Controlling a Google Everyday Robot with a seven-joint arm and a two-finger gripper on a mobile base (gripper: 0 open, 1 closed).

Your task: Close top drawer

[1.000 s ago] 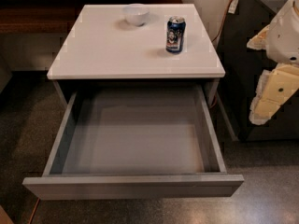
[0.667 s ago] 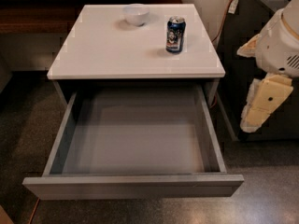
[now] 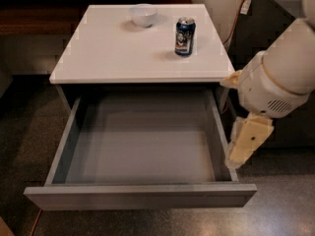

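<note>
Standing far out, the top drawer (image 3: pixel 140 196) juts from under the white table (image 3: pixel 98 58), its grey interior facing up and its flat front nearest us. We see our tool (image 3: pixel 243 146) hanging just beside the drawer's right wall, near the front corner; it is released, wide open. On the table sit a white bowl (image 3: pixel 143 14) and a blue can (image 3: pixel 184 36), apart.

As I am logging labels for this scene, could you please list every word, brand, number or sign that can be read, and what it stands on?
Label on the blue can, standing on the cabinet top: too blurred to read.
The bowl, the top drawer and the claw beside the drawer's right wall: no text visible.
</note>
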